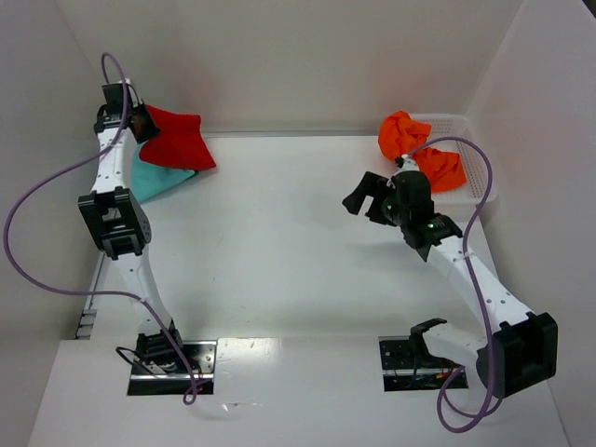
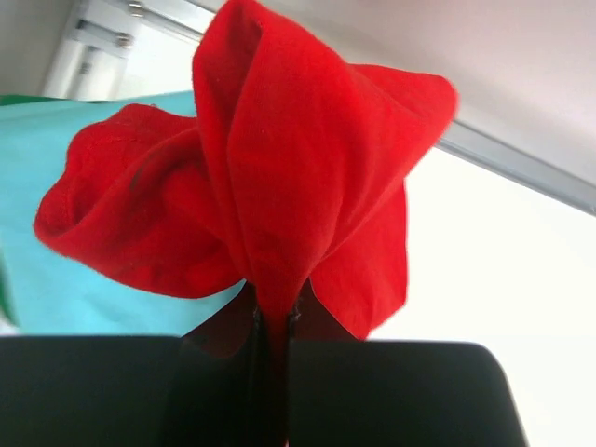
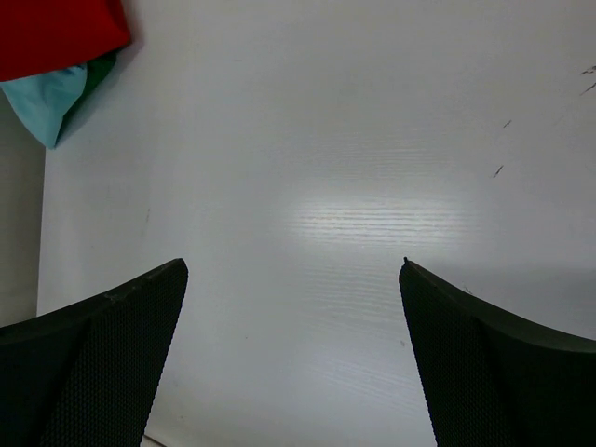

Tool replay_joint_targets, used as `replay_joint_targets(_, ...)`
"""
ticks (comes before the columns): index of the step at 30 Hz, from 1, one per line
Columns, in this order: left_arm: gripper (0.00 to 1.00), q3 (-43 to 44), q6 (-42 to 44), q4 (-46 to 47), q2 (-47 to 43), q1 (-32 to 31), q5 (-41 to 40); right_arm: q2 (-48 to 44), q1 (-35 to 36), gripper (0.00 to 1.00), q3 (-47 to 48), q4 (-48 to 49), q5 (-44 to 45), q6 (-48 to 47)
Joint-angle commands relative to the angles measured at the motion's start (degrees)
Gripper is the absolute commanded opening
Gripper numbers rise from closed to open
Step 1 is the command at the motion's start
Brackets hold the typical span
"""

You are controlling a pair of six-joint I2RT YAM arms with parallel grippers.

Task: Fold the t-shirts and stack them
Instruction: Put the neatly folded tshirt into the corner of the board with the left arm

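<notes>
My left gripper (image 1: 142, 123) is at the far left corner, shut on a bunched fold of the bright red t-shirt (image 1: 179, 140), which hangs over the teal t-shirt (image 1: 156, 177) lying flat beneath it. In the left wrist view the red cloth (image 2: 279, 186) is pinched between the jaws, with teal cloth (image 2: 65, 289) behind. My right gripper (image 1: 365, 199) is open and empty over bare table, left of the basket. The orange t-shirt (image 1: 419, 149) lies crumpled in the white mesh basket (image 1: 477, 163). The right wrist view shows the red shirt (image 3: 56, 33) and teal shirt (image 3: 47, 98) far off.
White walls close the table at the back and both sides. The basket stands at the back right corner against the wall. Purple cables loop off both arms. Bare white tabletop (image 1: 279, 242) lies between the arms.
</notes>
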Motion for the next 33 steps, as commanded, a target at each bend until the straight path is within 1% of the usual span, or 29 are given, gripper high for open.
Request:
replay_joint_targets(1, 0.00, 3.12, -1.30, 0.02, 0.29, 2.47, 3.69, -1.65, 0.08, 1.00, -0.93, -0.56, 0.56, 1.25)
replay_joint_targets(3, 0.00, 0.32, -2.01, 0.02, -1.37, 3.26, 3.69, -1.65, 0.08, 1.00, -1.45, -0.56, 0.56, 1.26)
replay_joint_targets(6, 0.00, -6.09, -3.67, 3.96, -5.23, 5.63, 4.22, -1.13, 0.08, 1.00, -1.46, -0.56, 0.56, 1.26)
replay_joint_targets(7, 0.00, -10.90, -4.72, 6.24, -6.20, 6.16, 4.22, -1.12, 0.08, 1.00, -1.46, -0.56, 0.03, 1.26)
replay_joint_targets(8, 0.00, -13.21, -4.73, 7.48, -7.95, 6.78, 4.74, -1.12, 0.08, 1.00, -1.46, -0.56, 0.03, 1.26)
replay_joint_targets(11, 0.00, -19.36, -7.10, 10.82, -9.98, 9.33, 5.89, -0.59, 0.08, 1.00, -1.46, -0.56, -0.49, 1.26)
replay_joint_targets(12, 0.00, -20.08, -7.10, 11.35, -9.99, 9.86, 6.68, -0.59, 0.08, 1.00, -1.46, -0.04, -0.50, 1.26)
replay_joint_targets(16, 0.00, -19.56, -7.72, 11.88, -9.99, 11.70, 6.68, -0.07, 0.08, 1.00, -1.98, -0.03, -1.02, 1.26)
replay_joint_targets(21, 0.00, -17.54, -7.72, 11.36, -8.85, 12.85, 2.30, -0.59, 0.08, 1.00, -2.51, -0.03, -1.03, 1.26)
replay_joint_targets(25, 0.00, -17.54, -8.25, 11.88, -9.46, 14.07, 1.23, -0.59, 0.08, 1.00, -3.03, -0.03, -1.03, 1.79)
replay_joint_targets(33, 0.00, -16.39, -7.54, 12.41, -10.52, 14.08, -3.42, -0.07, 0.08, 1.00, -3.04, 0.50, -1.03, 1.79)
